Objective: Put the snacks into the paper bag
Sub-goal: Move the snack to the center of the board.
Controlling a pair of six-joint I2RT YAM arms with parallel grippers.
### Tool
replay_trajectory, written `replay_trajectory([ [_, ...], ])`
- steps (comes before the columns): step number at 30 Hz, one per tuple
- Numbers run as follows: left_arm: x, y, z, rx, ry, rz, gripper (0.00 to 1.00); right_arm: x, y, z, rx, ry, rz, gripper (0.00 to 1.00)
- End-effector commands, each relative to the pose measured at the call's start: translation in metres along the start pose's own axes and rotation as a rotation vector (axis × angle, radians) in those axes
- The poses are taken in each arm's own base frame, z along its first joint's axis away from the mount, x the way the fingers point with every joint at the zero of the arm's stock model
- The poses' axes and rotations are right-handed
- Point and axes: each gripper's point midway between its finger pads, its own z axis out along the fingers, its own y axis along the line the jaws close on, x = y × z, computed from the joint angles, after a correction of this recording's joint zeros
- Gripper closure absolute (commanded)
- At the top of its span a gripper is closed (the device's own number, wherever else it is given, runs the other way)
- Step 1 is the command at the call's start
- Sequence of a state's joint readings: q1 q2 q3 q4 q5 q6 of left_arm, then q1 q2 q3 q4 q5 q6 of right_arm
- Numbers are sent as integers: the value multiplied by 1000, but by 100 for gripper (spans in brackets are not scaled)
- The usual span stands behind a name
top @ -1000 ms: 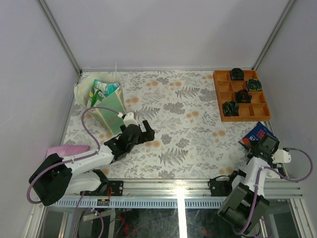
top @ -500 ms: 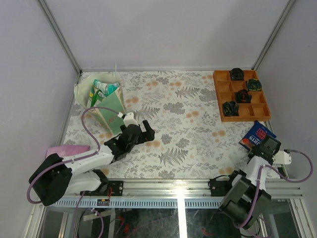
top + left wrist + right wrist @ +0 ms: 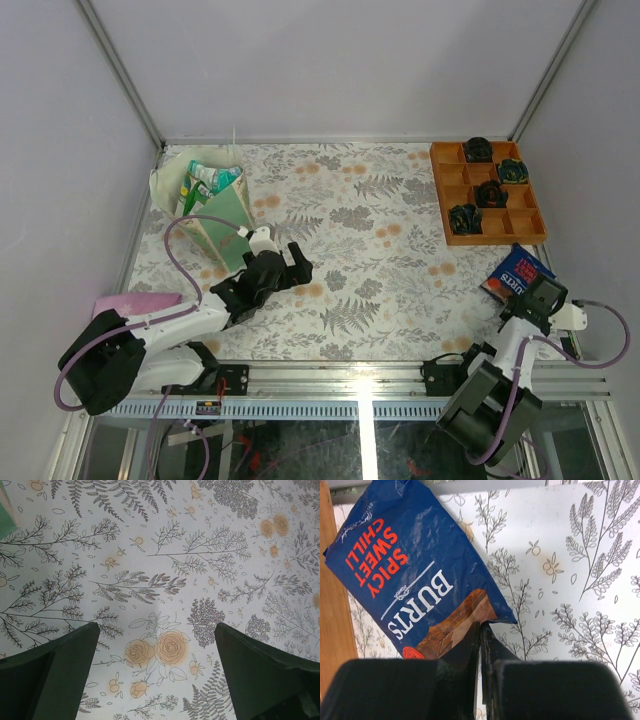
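Pinching the near edge of the crisp bag (image 3: pixel 415 570), the right fingers (image 3: pixel 480 637) are pressed together on it at the counter's (image 3: pixel 380 240) 4 o'clock corner, just at 6 o'clock of the orange tray (image 3: pixel 495 238). The left fingers (image 3: pixel 297 262) gape wide over the floral print, holding nothing. The paper bag (image 3: pixel 222 212) stands at 10 o'clock with packets (image 3: pixel 208 178) inside.
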State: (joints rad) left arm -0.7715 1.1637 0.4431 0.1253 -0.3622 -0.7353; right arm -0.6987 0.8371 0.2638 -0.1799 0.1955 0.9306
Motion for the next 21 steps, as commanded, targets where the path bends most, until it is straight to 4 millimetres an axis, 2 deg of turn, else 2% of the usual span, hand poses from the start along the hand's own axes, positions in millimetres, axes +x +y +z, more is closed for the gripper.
replay_trajectory([
  [1,-11,-11,1,41,-34,-16,0,17,-2,-11,-44,75,-46,100],
  [15,-11,-10,2,35,-38,-18,0,70,10,-56,-292,297,-59,100],
  [21,-11,-11,3,33,-35,-17,0,75,30,-73,-414,358,-91,100],
])
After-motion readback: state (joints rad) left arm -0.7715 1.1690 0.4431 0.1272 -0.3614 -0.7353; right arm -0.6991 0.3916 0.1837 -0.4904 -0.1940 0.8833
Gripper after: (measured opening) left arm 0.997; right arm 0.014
